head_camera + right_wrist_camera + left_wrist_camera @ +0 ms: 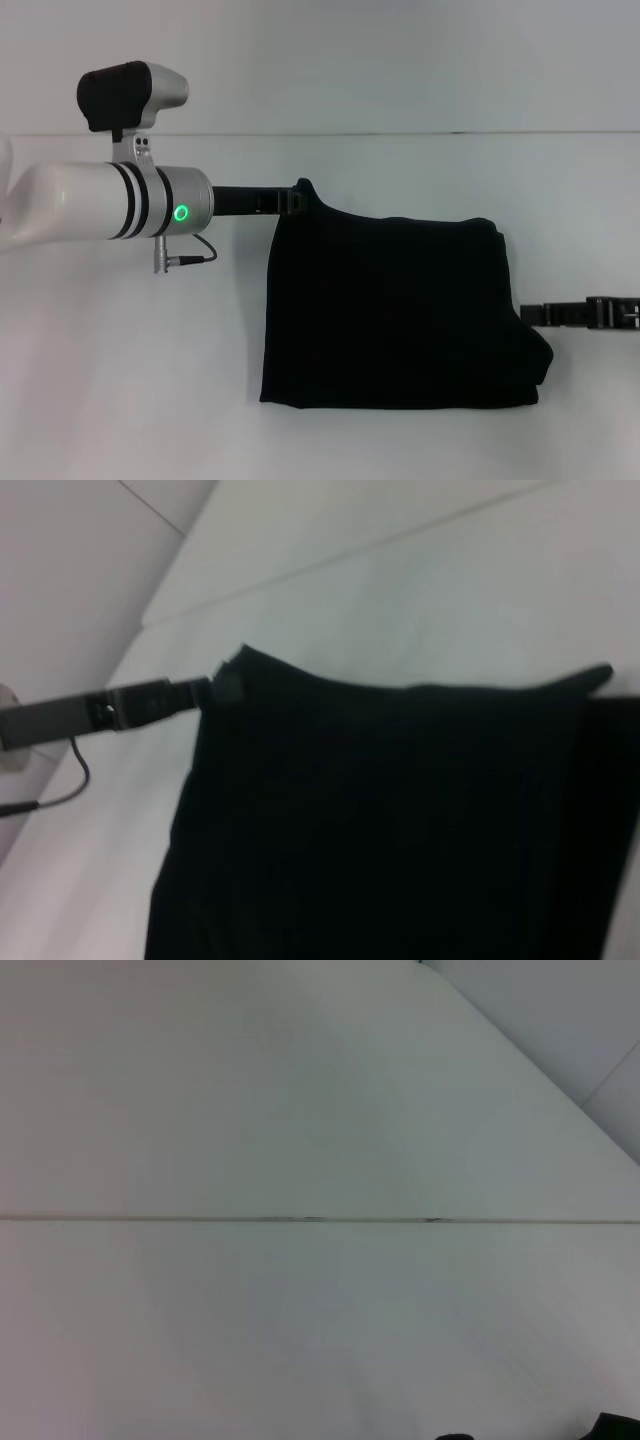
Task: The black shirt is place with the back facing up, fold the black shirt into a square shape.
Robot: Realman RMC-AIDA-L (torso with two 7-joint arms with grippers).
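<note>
- Black shirt (pixel 395 310): folded into a rough rectangle, matte, plain, flat on the white surface (pixel 130 380).
- Left gripper (pixel 296 201): pinching its far-left corner, lifted.
- Right gripper (pixel 535 316): at its right edge; finger state cannot be told.
- Bare surface all round.

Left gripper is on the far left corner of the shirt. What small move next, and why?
Probably release. The black shirt already lies as a rough square on the white table, but the left gripper holds its far left corner pulled up into a peak. Letting go should let it settle. The right gripper sits at the shirt's right edge.
</note>
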